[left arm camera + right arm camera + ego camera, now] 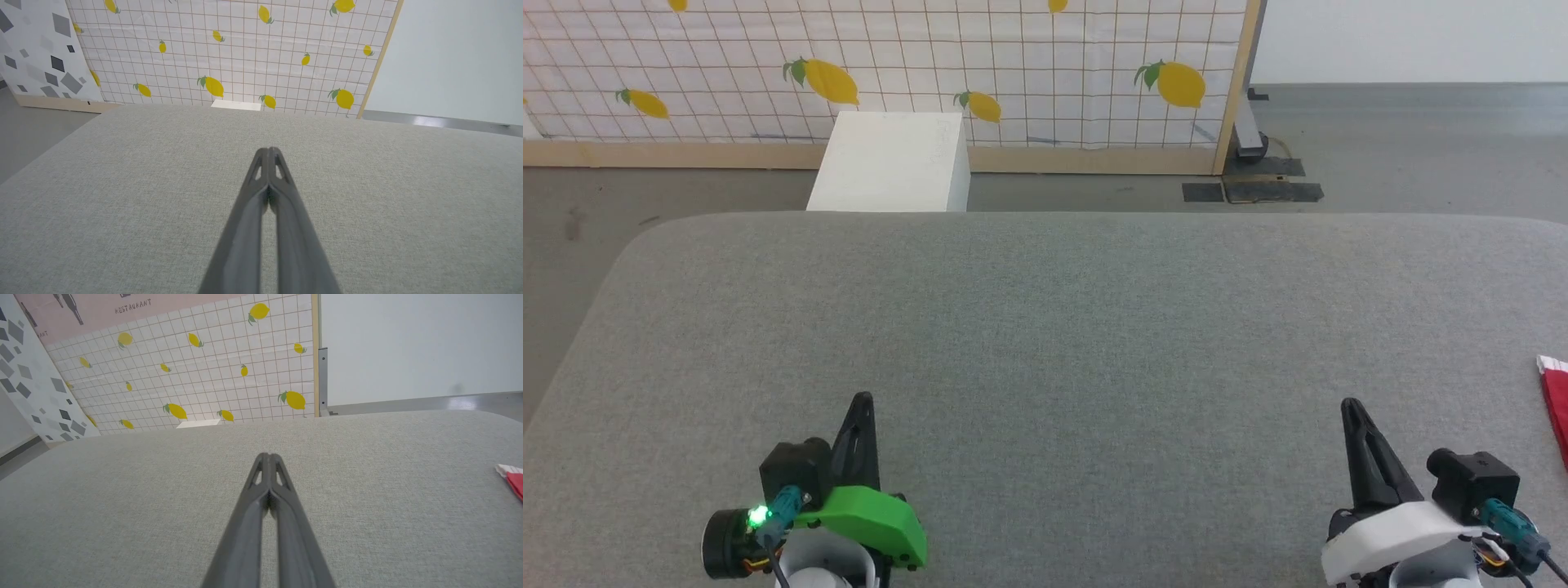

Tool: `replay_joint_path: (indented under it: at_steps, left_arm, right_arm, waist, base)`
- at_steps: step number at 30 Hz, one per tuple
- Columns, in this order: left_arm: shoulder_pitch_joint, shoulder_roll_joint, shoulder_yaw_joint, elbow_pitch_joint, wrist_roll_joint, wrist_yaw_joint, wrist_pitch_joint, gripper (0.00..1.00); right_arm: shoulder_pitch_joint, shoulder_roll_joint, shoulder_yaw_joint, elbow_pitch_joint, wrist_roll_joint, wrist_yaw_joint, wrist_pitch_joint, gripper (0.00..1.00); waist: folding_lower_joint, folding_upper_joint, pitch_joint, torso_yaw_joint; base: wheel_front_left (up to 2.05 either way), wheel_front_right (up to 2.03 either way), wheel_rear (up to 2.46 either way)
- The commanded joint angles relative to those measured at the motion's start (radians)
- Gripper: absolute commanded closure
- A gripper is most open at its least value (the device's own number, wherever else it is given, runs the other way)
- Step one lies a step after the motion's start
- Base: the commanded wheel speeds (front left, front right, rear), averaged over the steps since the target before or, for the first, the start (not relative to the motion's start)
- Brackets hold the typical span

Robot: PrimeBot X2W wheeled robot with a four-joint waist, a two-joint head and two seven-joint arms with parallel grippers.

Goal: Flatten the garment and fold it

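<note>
Grey woven cloth is covering the table, and both arms are hanging low over its near edge, fingers pointing away toward the far side.

The left gripper is sitting at the near left under a green cover, with a small green light glowing beside it. Its two dark fingers are pressing together right up to the tips, so it is closed. In the left wrist view, the fingers are meeting in a narrow point above plain cloth.

The right gripper is sitting at the near right under a white cover. Its fingers are lying shut against each other too, and in the right wrist view the tips are touching over bare cloth.

The garment is lying on the table off to the right of the right gripper, apart from it and touching neither arm. Just a sliver is showing: red fabric with a white band at its far end, the rest running out past the picture's edge. In the right wrist view, the same white-tipped red corner is poking in at the right side. From so little, I cannot tell whether it is lying flat or bunched.

Beyond the table, a white box is standing on the grey floor, in front of a panel printed with lemons on a white grid.
</note>
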Motion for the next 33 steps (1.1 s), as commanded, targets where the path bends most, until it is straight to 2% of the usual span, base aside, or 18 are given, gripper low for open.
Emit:
replay_joint_path:
  at_steps: [1,33]
  left_arm:
    - [0.009,-0.002,0.004,-0.011,0.019,-0.002,0.004,1.00]
    - [0.024,-0.005,0.038,-0.080,0.070,-0.018,0.064,1.00]
  right_arm:
    - [0.000,0.000,0.002,-0.011,-0.010,0.000,0.006,1.00]
    - [0.000,0.000,0.013,-0.083,-0.063,-0.001,0.070,1.00]
  waist:
    - [0.0001,0.0000,0.000,-0.001]
    - [0.0001,0.0000,0.004,-0.013]
  base:
    - [0.00,0.00,0.00]
    - [0.00,0.00,0.00]
